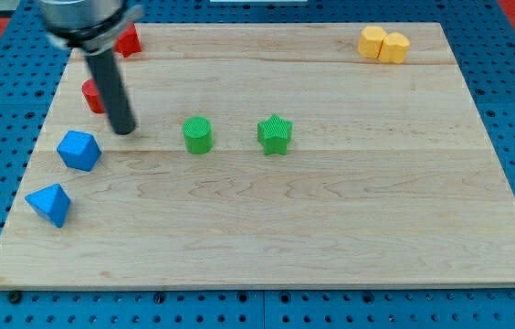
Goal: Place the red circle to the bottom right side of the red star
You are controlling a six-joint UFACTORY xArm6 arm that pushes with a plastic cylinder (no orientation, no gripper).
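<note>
The red circle (92, 94) lies near the board's left edge, partly hidden behind my dark rod. The red star (130, 40) sits at the view's top left, partly hidden by the arm's body. My tip (123, 131) rests on the board just right of and below the red circle, close to it or touching it. The red circle lies below and slightly left of the red star.
A blue block (78, 150) lies just left of and below my tip. A blue triangular block (49, 204) sits lower left. A green cylinder (197, 134) and a green star (275, 134) stand mid-board. Two joined yellow blocks (383, 44) sit top right.
</note>
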